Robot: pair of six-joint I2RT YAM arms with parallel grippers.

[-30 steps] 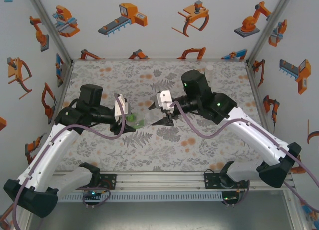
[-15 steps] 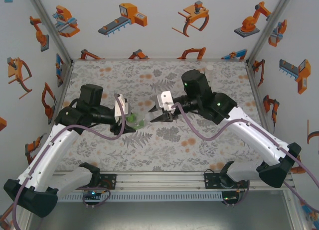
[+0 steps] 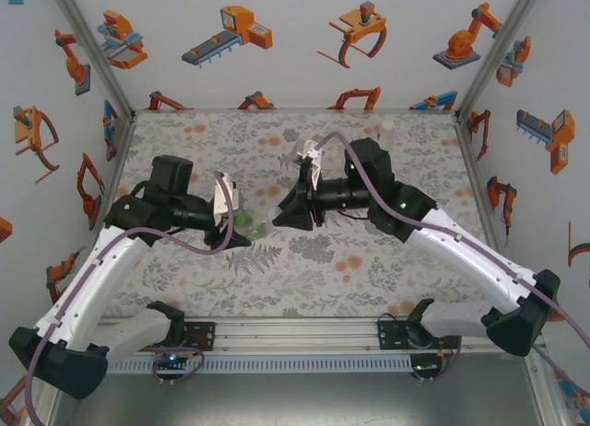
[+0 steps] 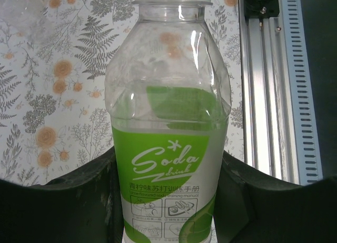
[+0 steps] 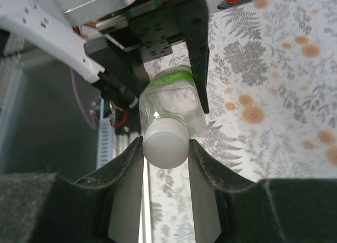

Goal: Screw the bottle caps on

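- **Bottle:** the clear plastic bottle with a green-and-white label (image 4: pixel 168 122) is held up over the middle of the table, right between the two arms.
- **Cap:** a small round white plastic cap (image 5: pixel 166 145) sits on the neck. I can't tell how far it's threaded on.
- **Which way it points:** the long axis runs left-right and roughly level. The cap end points right and a touch far, and the base points left.
- **Left gripper (image 4: pixel 167 166):** it's pressed onto the labelled body from both sides, so it's pinching the bottle.
- **Right gripper (image 5: pixel 165 143):** the fingers sit against both sides of the cap, so it's pinching that.
- **What changed:** a second ago the right gripper was just off the neck end. Now the wrist has rolled partway and slid a touch farther away, so the fingers wrap the cap. The left arm and the bottle have barely budged.
- **What that means:** my guess is this is the twisting stage for this bottle, with one arm bracing and the other turning.
- **Around it:** something that looks like another clear bottle (image 4: pixel 21 9) lies on the grey floral table cover (image 3: pixel 323 278), but it's pretty blurry.
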